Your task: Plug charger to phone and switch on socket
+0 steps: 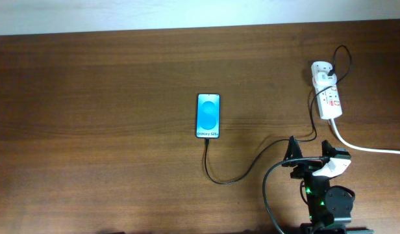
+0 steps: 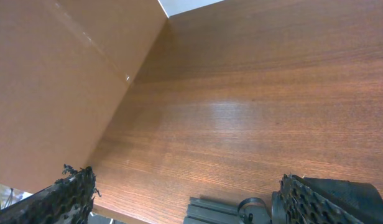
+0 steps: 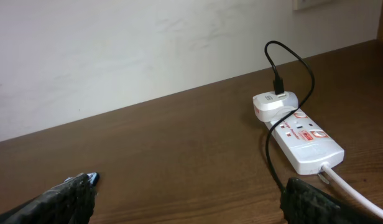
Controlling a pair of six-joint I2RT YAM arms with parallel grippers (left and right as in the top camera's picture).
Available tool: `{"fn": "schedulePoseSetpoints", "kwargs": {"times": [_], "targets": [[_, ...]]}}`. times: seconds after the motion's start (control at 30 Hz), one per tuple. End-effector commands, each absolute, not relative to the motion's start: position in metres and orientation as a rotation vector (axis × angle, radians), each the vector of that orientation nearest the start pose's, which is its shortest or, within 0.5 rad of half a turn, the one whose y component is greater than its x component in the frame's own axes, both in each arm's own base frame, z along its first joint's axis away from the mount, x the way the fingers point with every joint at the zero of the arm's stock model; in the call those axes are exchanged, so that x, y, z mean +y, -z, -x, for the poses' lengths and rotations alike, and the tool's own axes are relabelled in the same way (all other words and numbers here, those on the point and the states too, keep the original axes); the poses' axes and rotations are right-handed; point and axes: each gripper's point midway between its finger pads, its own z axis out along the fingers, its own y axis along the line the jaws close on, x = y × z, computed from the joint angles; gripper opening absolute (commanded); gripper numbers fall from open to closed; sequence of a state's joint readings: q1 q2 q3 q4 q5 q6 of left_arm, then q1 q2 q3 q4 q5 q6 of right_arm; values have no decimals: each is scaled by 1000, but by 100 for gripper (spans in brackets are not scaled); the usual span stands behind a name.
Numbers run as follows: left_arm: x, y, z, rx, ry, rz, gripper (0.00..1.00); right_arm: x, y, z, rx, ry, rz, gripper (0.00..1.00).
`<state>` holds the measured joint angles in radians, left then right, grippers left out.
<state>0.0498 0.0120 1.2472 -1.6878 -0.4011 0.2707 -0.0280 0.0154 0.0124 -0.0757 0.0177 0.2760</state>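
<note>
Phone (image 1: pixel 208 116) lies flat near the middle of the brown table (image 1: pixel 89 117), blue screen up, white text at its near end. Charger cable (image 1: pixel 239 170), thin and black, meets the near end of the phone, loops toward the front edge, then runs right and up to the power strip (image 1: pixel 328 97); whether the tip is fully seated in the phone cannot be told from overhead. Power strip sits at the far right of the table, well apart from the phone, its thick white cord (image 1: pixel 369 148) trailing off to the right edge. In the right wrist view the strip (image 3: pixel 303 142) shows red markings on its top face, a white adapter (image 3: pixel 275 104) plugged into its far end, and the black cable (image 3: pixel 291 68) arching out of that adapter; switch positions too small to read. Right gripper (image 1: pixel 312 153) hovers at the front right, near the cable and short of the strip, fingers spread wide and holding nothing; the wrist view shows its fingertips (image 3: pixel 67 199) far apart at the lower corners. Left gripper (image 2: pixel 185 199) is likewise spread wide, empty, over bare wood beside a brown panel (image 2: pixel 55 87).
</note>
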Motion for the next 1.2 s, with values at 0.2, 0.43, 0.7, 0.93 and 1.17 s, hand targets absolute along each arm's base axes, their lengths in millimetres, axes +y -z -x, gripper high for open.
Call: {"fn": "schedulePoseSetpoints", "kwargs": {"times": [0.2,0.43,0.7,0.93,1.17], "targets": [[52,-289,-3,1917,-513,-21,99,-7,-155,-246,1636,-179,-243,99],[18,-324,-37,1740,-330,-134,99,-7,-155,-246,1636,-179,-243,99],[3,-287,-114,1775,-231,-213,100,-7,-155,-246,1636,-179,-243,99],[-6,-246,-161,1795,-160,-267,99,-7,-155,-246,1636,-179,-243,99],[-12,-193,-209,1771,-114,-304,99,-6,-155,-246,1636,-179,-243,99]]}}
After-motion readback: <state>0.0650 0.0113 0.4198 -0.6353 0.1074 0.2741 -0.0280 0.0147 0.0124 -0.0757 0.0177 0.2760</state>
